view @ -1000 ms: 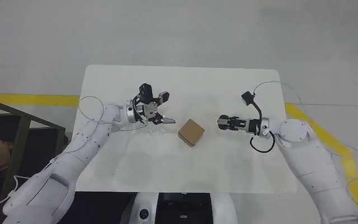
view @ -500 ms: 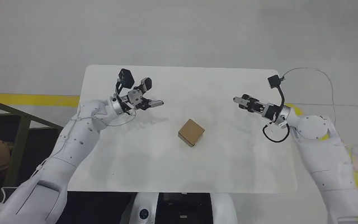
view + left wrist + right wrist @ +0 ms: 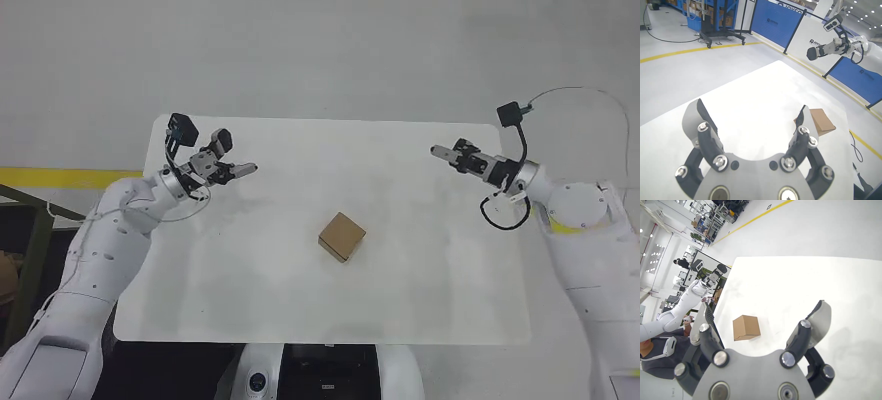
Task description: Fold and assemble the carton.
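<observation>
Carton (image 3: 342, 236), well apart from left gripper (image 3: 236, 153), right gripper (image 3: 440, 150)

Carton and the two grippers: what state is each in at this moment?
Carton: folded into a closed box, resting on the table, untouched.
Left gripper: jaws open, empty, clear of the carton.
Right gripper: jaws open, empty, clear of the carton.

Bright light; glare on table (image 3: 791, 279)

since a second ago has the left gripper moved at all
Yes. In the top view the left gripper has pulled back from beside the carton toward the far left corner of the table.
</observation>
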Controlling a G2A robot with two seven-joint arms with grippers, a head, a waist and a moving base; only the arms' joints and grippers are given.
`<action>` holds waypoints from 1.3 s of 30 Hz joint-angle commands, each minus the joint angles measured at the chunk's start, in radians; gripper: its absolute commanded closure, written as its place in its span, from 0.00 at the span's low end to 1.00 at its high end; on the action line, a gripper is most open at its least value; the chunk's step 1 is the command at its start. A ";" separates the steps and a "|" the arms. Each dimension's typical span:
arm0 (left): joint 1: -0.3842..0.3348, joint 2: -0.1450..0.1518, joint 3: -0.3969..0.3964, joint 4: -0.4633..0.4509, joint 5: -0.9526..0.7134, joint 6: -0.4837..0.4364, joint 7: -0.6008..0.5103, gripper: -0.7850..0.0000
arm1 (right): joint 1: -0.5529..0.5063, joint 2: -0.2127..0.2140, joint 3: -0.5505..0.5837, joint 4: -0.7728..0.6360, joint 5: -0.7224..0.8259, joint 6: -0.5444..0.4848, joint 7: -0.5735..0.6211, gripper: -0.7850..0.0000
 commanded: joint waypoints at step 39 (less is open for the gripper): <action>0.039 0.020 -0.116 -0.086 -0.014 0.092 -0.054 0.00 | 0.065 0.001 0.005 0.060 -0.037 -0.060 -0.030 0.00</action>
